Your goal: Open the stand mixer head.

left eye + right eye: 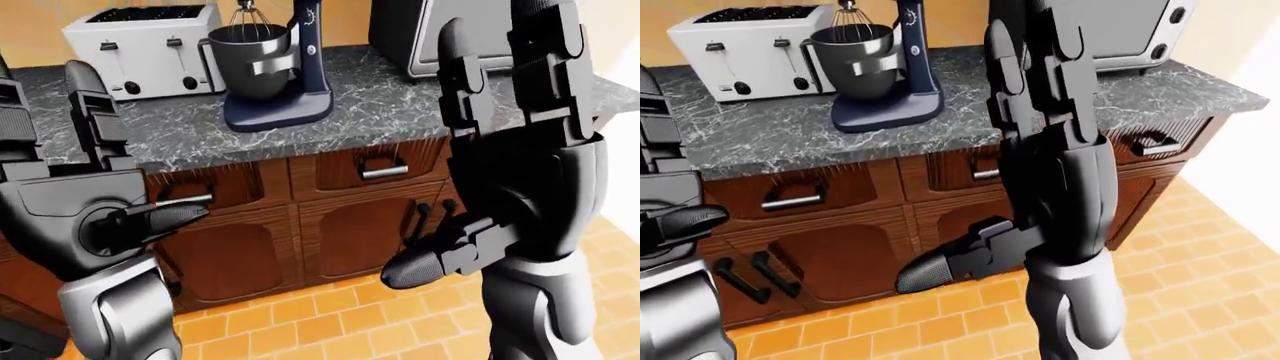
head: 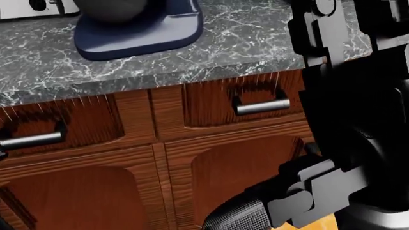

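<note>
A dark blue stand mixer [image 1: 290, 67] with a steel bowl and a whisk stands on the grey marble counter [image 1: 400, 112], at the top middle of the left-eye view. Its head is down over the bowl. The head view catches only the mixer's base [image 2: 137, 31] at the top left. My left hand [image 1: 110, 165] is raised at the left, fingers upright and open, holding nothing. Over on the right, my right hand [image 1: 470, 150] has its fingers pointing up and its thumb [image 1: 415, 268] sticking out low. Both hands are below and short of the mixer, apart from it.
A white toaster [image 1: 145, 45] stands left of the mixer, and a dark oven-like appliance [image 1: 1130, 30] stands to its right. Under the counter are wooden drawers with bar handles [image 1: 385, 171] and cabinet doors. Orange floor tiles [image 1: 320, 322] lie below.
</note>
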Motion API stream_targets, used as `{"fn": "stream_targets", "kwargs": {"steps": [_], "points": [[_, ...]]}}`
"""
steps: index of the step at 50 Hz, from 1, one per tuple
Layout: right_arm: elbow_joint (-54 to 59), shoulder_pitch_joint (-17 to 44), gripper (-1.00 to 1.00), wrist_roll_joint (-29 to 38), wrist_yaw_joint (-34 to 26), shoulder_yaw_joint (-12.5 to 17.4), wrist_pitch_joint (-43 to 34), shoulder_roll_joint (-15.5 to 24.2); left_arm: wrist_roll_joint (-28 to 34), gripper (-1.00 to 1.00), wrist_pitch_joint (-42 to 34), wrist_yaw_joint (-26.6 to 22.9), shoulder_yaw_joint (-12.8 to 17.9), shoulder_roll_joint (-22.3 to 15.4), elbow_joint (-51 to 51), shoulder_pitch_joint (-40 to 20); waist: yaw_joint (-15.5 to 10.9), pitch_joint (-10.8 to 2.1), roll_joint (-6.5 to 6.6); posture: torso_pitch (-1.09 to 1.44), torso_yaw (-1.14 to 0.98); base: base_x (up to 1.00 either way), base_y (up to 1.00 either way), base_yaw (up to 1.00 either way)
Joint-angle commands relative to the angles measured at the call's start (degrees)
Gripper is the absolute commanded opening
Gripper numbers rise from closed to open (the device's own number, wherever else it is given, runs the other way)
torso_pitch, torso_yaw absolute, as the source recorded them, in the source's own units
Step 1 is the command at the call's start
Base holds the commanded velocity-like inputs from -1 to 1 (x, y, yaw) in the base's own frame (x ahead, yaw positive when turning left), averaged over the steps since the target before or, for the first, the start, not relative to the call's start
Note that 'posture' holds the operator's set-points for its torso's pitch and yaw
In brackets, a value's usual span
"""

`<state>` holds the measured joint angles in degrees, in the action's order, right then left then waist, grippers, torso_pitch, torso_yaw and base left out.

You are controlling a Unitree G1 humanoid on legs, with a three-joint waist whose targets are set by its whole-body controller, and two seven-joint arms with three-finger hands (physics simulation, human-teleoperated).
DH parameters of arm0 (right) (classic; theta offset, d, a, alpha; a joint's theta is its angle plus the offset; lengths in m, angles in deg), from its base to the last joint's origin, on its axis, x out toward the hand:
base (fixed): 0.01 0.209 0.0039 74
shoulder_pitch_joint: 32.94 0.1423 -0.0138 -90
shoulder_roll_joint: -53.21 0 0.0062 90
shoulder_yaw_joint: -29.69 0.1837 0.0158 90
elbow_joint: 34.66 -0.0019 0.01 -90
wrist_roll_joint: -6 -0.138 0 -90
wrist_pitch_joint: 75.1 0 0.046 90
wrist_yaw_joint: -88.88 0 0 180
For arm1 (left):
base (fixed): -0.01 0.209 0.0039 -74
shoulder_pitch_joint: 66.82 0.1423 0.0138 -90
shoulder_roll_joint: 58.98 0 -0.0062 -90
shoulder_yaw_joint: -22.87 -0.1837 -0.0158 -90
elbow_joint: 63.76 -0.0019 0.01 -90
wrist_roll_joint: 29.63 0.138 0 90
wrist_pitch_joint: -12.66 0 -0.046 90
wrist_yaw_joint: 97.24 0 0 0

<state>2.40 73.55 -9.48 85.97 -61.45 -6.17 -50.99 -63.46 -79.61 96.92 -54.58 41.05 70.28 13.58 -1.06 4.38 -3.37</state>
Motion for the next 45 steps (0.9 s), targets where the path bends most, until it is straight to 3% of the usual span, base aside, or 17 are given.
{"fn": "stream_targets", "kwargs": {"steps": [1, 2, 4, 5, 6, 7, 9, 10, 12, 15, 16, 18, 20, 26, 28, 34, 45], "points": [[-0.69, 1.08, 1.0, 1.37, 0.26, 0.0, 1.56, 0.03, 0.06, 1.0, 0.92, -0.65, -0.13, -0.57, 1.84, -1.56, 0.16, -1.61, -0.56, 0.0, 0.0, 0.0, 0.0, 0.0], [-0.89, 1.07, 1.0, 0.85, 0.33, 0.14, 1.42, -0.31, 0.08, 1.0, 0.86, -0.64, -0.17, -0.61, 1.91, -1.6, 0.28, -3.71, -0.55, 0.0, 0.0, 0.0, 0.0, 0.0], [-1.31, 1.15, 1.0, -0.58, 0.35, 0.63, 0.81, -0.43, 0.17, 1.0, 0.78, -0.68, -0.31, -0.54, 2.12, -1.47, 0.26, -1.67, -1.71, 0.0, 0.0, 0.0, 0.0, 0.0], [-1.69, 0.91, 1.0, -1.43, 0.23, 0.85, 0.9, -0.35, 0.13, 1.0, 0.71, -0.69, -0.28, -0.53, 2.25, -1.4, 0.52, -3.69, -0.75, 0.0, 0.0, 0.93, 0.0, 0.0], [-1.72, 0.83, 1.0, -1.33, 0.24, 0.72, 0.98, -0.16, 0.17, 1.0, 0.74, -0.7, -0.22, -0.52, 2.18, -1.44, 0.91, -0.31, 0.55, 0.0, 0.0, 1.0, 0.0, 0.0], [-1.51, 0.78, 1.0, -0.19, 0.19, 0.25, 1.25, 0.1, 0.13, 1.0, 0.72, -0.64, -0.14, -0.56, 2.05, -1.56, 1.06, 0.69, 0.76, 0.0, 0.0, 1.0, 0.0, 0.0], [-1.18, 0.57, 1.0, 0.81, 0.03, -0.1, 1.39, -0.07, 0.02, 1.0, 0.56, -0.57, -0.19, -0.57, 2.44, -1.44, 0.94, -0.3, 1.16, 0.0, 0.0, 0.26, 0.0, 0.0], [-1.14, 0.51, 1.0, 0.92, 0.08, -0.02, 1.45, -0.24, 0.01, 1.0, 0.61, -0.65, -0.15, -0.56, 2.45, -1.37, 0.99, -2.12, 0.73, 0.0, 0.0, 0.0, 0.0, 0.0], [-1.37, 0.67, 1.0, 0.96, -0.09, 0.02, 1.35, -0.24, -0.11, 1.0, 0.66, -0.57, 0.06, -0.61, 2.28, -1.47, 1.02, -2.48, 1.23, 0.0, 0.0, 0.0, 0.0, 0.0], [-1.73, 0.68, 1.0, 0.05, 0.03, 0.11, 1.16, -0.5, -0.11, 1.0, 0.86, -0.73, 0.08, -0.59, 2.17, -1.31, 0.97, -3.46, 5.54, 0.0, 0.0, 0.0, 0.0, 0.0], [-1.83, 0.66, 1.0, 0.08, -0.1, 0.0, 1.43, -0.42, -0.17, 1.0, 0.93, -0.72, 0.12, -0.59, 2.04, -1.36, 1.1, -4.55, 5.05, 0.0, 0.0, 0.12, 0.0, 0.0], [-1.49, 0.76, 1.0, 0.58, -0.01, -0.07, 1.36, -0.29, -0.08, 1.0, 1.0, -0.73, 0.0, -0.54, 1.95, -1.33, 0.04, -1.34, 5.74, 0.0, 0.0, 0.06, 0.0, 0.0], [-1.4, 0.65, 1.0, 0.43, -0.08, -0.07, 1.37, -0.4, -0.15, 1.0, 1.02, -0.68, 0.07, -0.57, 1.79, -1.43, 0.12, -2.54, 5.59, 0.0, 0.0, 0.0, 0.0, 0.0], [-1.33, 0.4, 1.0, 0.53, -0.31, -0.18, 1.51, -0.39, -0.41, 1.0, 0.92, -0.21, 0.27, -0.73, 1.84, -1.61, -0.41, -1.17, 3.99, 0.0, 0.0, 0.0, 0.0, 0.0], [-1.35, 0.45, 1.0, 0.46, -0.26, -0.21, 1.37, -0.45, -0.5, 1.0, 0.93, -0.17, 0.28, -0.73, 2.1, -1.4, -0.71, -2.39, 0.94, 0.0, 0.0, 0.0, 0.0, 0.0], [-1.08, 0.29, 1.0, 0.45, -0.39, -0.22, 1.33, -0.53, -0.02, 1.0, -0.04, 1.06, 0.83, -1.23, 0.83, -2.21, 0.45, -3.89, 3.93, -0.02, 0.0, 0.0, 0.0, 0.0], [-0.41, -0.11, 1.0, 0.58, -0.78, -0.59, 1.58, -0.71, -0.33, 1.0, 0.17, 1.61, 1.03, -1.43, 0.64, -2.52, 1.19, -8.39, 4.06, -0.13, 0.0, 0.0, 0.0, 0.0]]}}
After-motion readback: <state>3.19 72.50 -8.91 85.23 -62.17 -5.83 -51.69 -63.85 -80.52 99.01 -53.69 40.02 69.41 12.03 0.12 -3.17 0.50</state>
